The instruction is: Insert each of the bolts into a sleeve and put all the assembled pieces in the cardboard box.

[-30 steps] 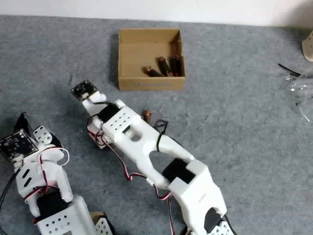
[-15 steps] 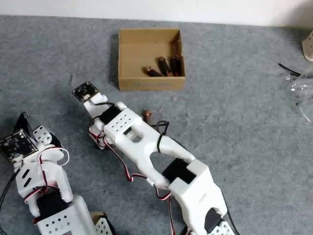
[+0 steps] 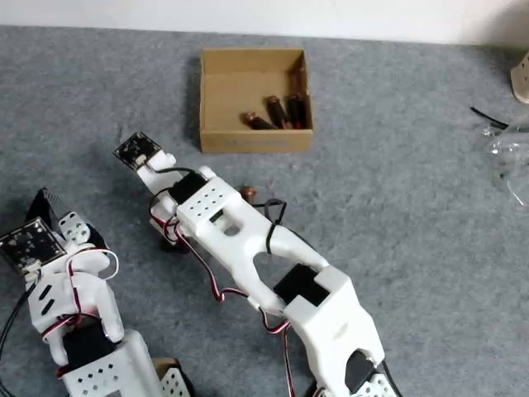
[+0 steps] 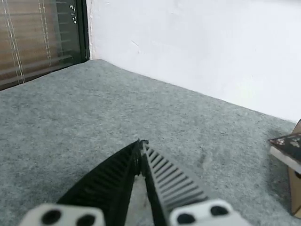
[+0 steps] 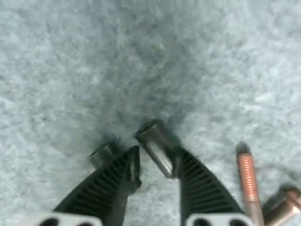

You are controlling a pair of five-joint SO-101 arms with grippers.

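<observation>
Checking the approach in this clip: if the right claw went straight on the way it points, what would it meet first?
The dark sleeve lying inside the open right claw, then the grey carpet under it. How much gap remains to the sleeve is unclear from the wrist view.

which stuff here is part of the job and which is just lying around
Part of the job:
- cardboard box
- assembled pieces inside it
- loose bolts on the table
- sleeve between the fingers of the right end effector
- second sleeve beside it

Just lying about:
- clear plastic items at the table's edge
- beige object near them
</observation>
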